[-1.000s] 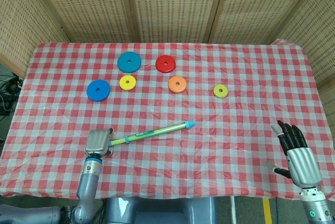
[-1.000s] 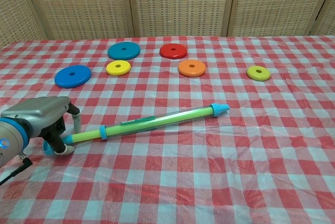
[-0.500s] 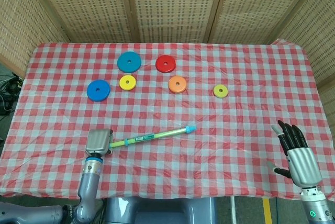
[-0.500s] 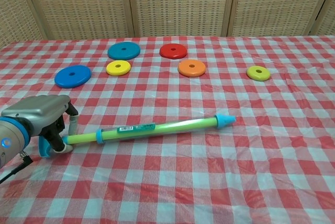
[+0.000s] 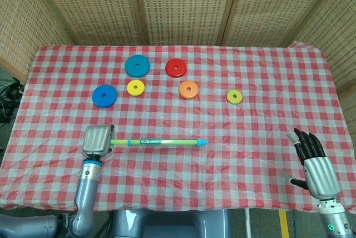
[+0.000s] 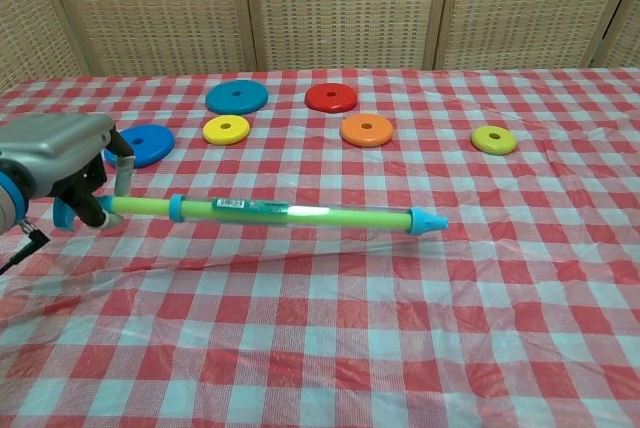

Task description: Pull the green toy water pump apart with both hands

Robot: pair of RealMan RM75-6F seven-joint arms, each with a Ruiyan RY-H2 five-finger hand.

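The green toy water pump is a long green tube with a blue nozzle tip pointing right and a blue ring near its left end. My left hand grips its left handle end and holds it level above the checked cloth. My right hand is far off at the table's front right corner, fingers spread, holding nothing. The chest view does not show the right hand.
Flat rings lie on the far half of the red checked tablecloth: teal, red, blue, yellow, orange and lime. Wicker screens stand behind the table.
My left hand has lifted the pump off the cloth and moved up and back; the tube has swung from a slant to level. The right hand has stayed put.
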